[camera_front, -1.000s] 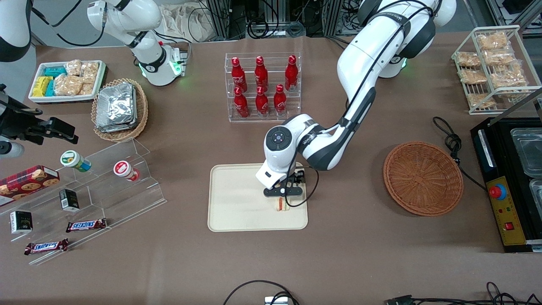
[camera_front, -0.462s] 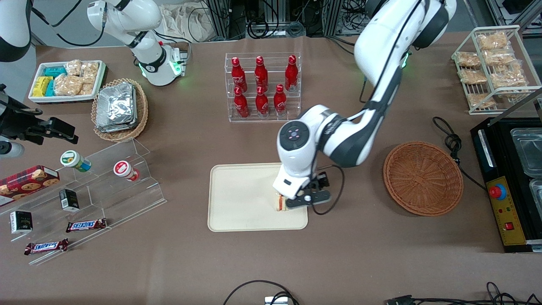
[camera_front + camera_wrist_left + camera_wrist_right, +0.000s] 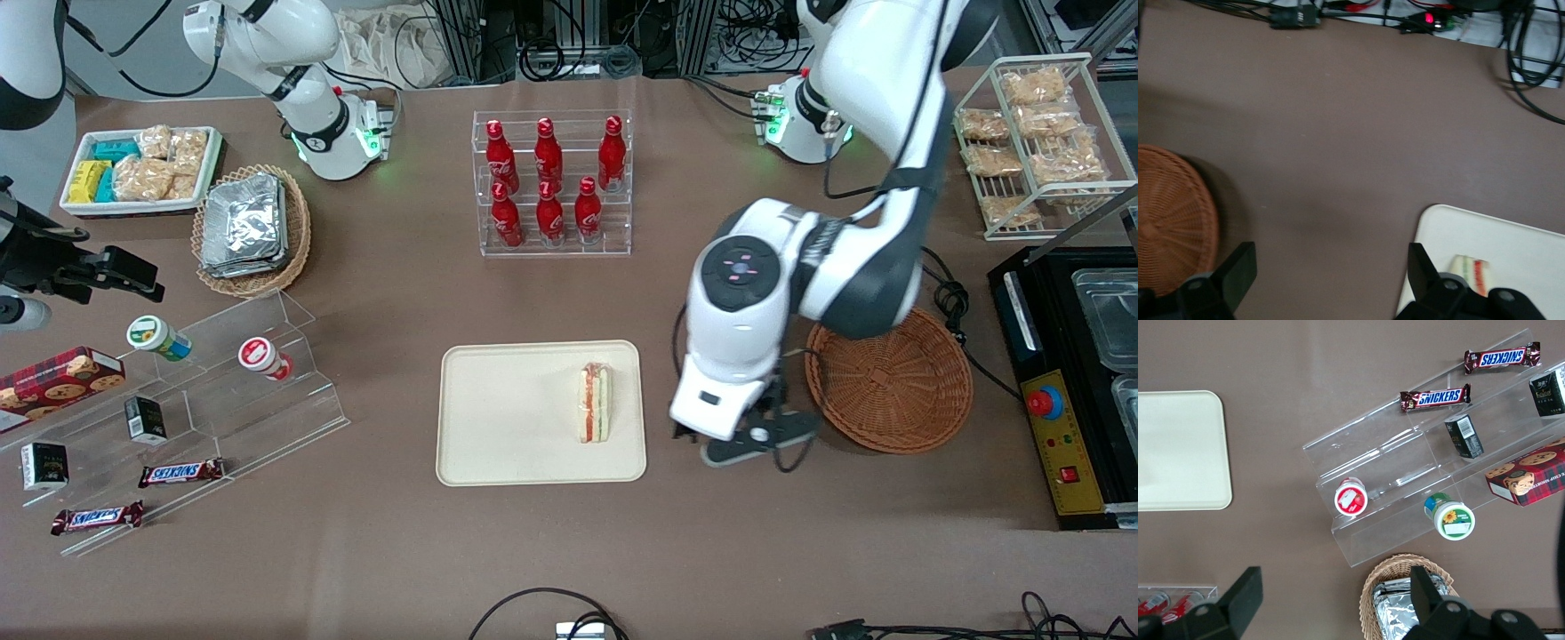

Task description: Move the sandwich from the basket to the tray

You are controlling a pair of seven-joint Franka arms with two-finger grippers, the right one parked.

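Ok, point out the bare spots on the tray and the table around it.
The tray is bare except for the sandwich at its edge toward the working arm. Open table lies between the tray and the cola bottle rack, and nearer the front camera. It is also bare between tray and basket, where the open gripper hovers.

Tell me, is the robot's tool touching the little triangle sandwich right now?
Apart. In the front view the tool hangs above bare brown table between the cream rectangular tray and the round brown wicker basket, while the sandwich lies alone on the tray.
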